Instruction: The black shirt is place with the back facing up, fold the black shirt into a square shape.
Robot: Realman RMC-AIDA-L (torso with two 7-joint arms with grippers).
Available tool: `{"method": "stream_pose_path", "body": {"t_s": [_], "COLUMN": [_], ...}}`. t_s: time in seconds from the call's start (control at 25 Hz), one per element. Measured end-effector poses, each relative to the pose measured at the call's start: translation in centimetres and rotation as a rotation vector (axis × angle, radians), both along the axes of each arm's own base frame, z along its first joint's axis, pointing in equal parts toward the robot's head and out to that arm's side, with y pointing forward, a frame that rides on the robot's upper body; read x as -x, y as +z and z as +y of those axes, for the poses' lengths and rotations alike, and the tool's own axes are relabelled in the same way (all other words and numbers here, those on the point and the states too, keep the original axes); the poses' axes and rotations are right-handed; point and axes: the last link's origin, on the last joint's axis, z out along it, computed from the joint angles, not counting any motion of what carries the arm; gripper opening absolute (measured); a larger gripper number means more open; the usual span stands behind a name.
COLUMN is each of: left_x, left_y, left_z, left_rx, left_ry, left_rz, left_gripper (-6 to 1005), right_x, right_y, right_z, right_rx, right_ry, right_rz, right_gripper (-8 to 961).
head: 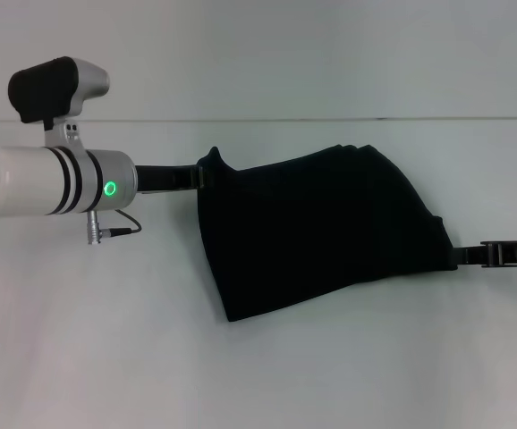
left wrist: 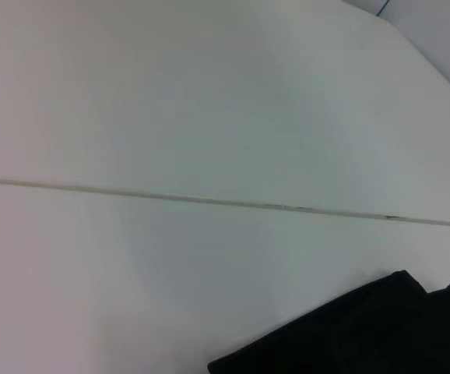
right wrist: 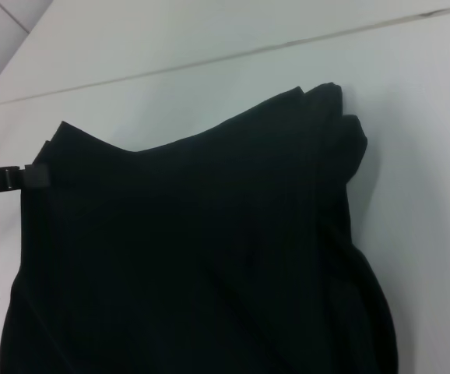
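The black shirt lies bunched on the white table, drawn out between my two grippers, with no lettering showing. My left gripper is shut on the shirt's far left corner, which stands up in a small peak. At the shirt's right edge, nearer the front, my right gripper is shut on the cloth. The right wrist view is mostly filled by the shirt, with folds gathered at one end and the left gripper pinching its edge. Only a corner of the shirt shows in the left wrist view.
The white table has a thin seam line running across its back, also seen as the seam line in the left wrist view. My left arm's white wrist with a green light and a small cable hangs over the table's left part.
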Motion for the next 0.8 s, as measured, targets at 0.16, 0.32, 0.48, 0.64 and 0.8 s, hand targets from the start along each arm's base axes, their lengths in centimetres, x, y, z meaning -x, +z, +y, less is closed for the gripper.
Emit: {"method": "stream_pose_path", "body": {"t_s": [0.16,0.32,0.48,0.64,0.8], "left_x": [-0.1,-0.2,-0.3,-0.4,-0.5], "left_y": [0.2,0.3,0.4,0.5,0.7], "left_z": [0.1,0.2,0.2,0.4,0.5], "left_rx": [-0.004,-0.006,-0.005,-0.01,-0.016], "left_ry": [-0.003,-0.005,-0.008,-0.014,-0.017], "left_rz": [0.001,0.001,0.001,0.002,0.004], "left_gripper": [81,86,91,97,102], "right_x": [-0.3,-0.4,-0.3,-0.3,-0.5], "right_y": [0.0,0.1,0.6,1.6,3.6], "right_z": [-0.2,-0.3,-0.1,0.0,-0.1], "right_rx": [0.0,-0.003,-0.025,-0.07,-0.154], "right_ry": [-0.007,-0.01,-0.014,-0.017,-0.004], "right_rz": [0.0,0.002,0.019,0.054,0.114], "right_gripper": [2,1,3,6,10]}}
